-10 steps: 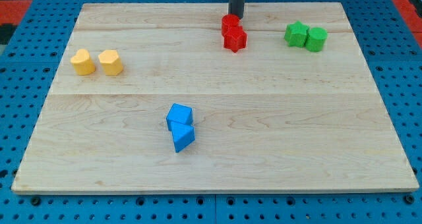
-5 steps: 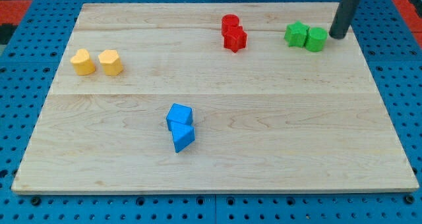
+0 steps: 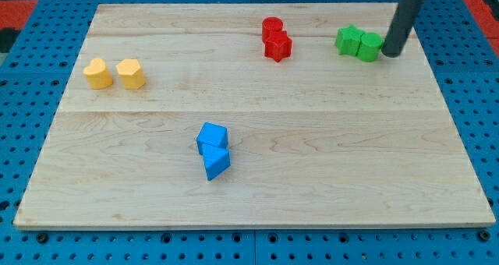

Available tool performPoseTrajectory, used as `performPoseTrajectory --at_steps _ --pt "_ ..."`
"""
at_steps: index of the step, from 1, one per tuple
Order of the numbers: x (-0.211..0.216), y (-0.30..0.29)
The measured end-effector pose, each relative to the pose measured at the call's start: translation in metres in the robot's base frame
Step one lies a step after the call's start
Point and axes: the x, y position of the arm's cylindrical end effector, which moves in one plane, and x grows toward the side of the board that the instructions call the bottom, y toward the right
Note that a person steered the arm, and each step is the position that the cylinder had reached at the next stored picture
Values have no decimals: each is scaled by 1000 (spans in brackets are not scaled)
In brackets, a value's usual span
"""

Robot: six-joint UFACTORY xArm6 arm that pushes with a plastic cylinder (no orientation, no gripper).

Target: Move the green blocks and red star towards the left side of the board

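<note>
**Rod tip against the green pair at the board's far right**

Nearest the view's bottom, two blue blocks (image 3: 212, 150) sit pressed together a little left of centre on the pale wooden board (image 3: 351, 164); the upper looks like a cube, the lower is angular and tilted. The board rests on a blue pegboard table (image 3: 483, 101).

Farther up, toward the view's left, two yellow blocks (image 3: 114, 73) stand side by side, near each other with a thin gap between; the left one is heart-like, the right one six-sided.

Toward the view's top, just right of centre, the red star (image 3: 278, 46) touches a red cylinder (image 3: 271, 26) lying just above it.

At the top right, the green star-like block (image 3: 350, 40) and the green cylinder (image 3: 369, 46) touch one another. My tip (image 3: 389, 53) stands at the cylinder's right side, touching it or nearly so. I carry no hand or jaws, only the straight dark rod (image 3: 404, 19), so nothing is held. All three task blocks remain on the board's right half, well apart from its left side.
</note>
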Motion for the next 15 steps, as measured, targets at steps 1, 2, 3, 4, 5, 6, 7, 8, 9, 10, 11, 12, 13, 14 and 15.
performPoseTrajectory --at_steps 1,2,3,4,5,6,7,8,9,10,11,12,13,14,15 --pt "-18 -9" --pt "-35 -24" --pt "-49 -50" --pt "-62 -78" --pt "-63 -97" --pt "-63 -105" --pt "-63 -105" --pt "-56 -105" --pt "-44 -126" --pt "-31 -130" --pt "-18 -131" --pt "2 -166" --pt "14 -198" --pt "35 -208" --pt "50 -219"
